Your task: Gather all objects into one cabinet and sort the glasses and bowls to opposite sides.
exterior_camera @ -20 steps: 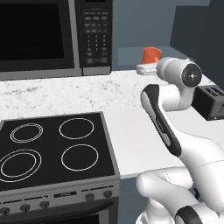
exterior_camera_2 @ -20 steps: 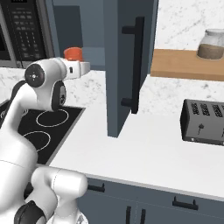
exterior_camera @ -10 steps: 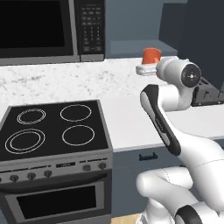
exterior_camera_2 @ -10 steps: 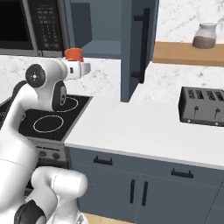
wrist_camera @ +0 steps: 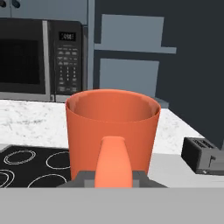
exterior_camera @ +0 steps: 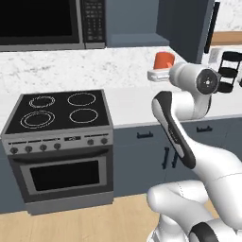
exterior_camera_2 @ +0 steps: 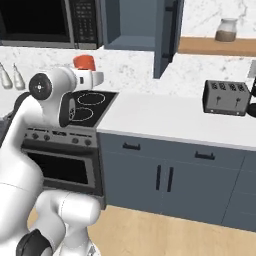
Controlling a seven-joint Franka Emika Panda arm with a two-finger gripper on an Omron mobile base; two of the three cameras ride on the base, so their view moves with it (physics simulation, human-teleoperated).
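My gripper (exterior_camera: pixel 159 73) is shut on the bright orange cup (exterior_camera: pixel 164 60), holding it upright in front of the counter to the right of the stove. In the right base view the orange cup (exterior_camera_2: pixel 84 62) sits on top of the gripper (exterior_camera_2: pixel 93 77). Close up in the hand view, the orange cup (wrist_camera: pixel 112 131) shows its handle, and it hides the fingertips. Beyond it the dark slate-blue cabinet (wrist_camera: pixel 130 59) stands open with bare shelves. Its door (exterior_camera_2: pixel 167 35) is swung out, with the black bar handle (exterior_camera: pixel 212 26) on it. The other cup and the bowls are out of view.
A black microwave (exterior_camera: pixel 42 21) hangs left of the cabinet, above the stove (exterior_camera: pixel 61 113). A black toaster (exterior_camera_2: pixel 227 97) stands on the white counter (exterior_camera_2: pixel 165 117) to the right. A jar (exterior_camera_2: pixel 226 30) rests on a wooden shelf. Wood floor lies before the base cabinets.
The whole picture has shifted: the base has backed away from the counter, so the oven front and floor now show. The orange cup stays in the gripper.
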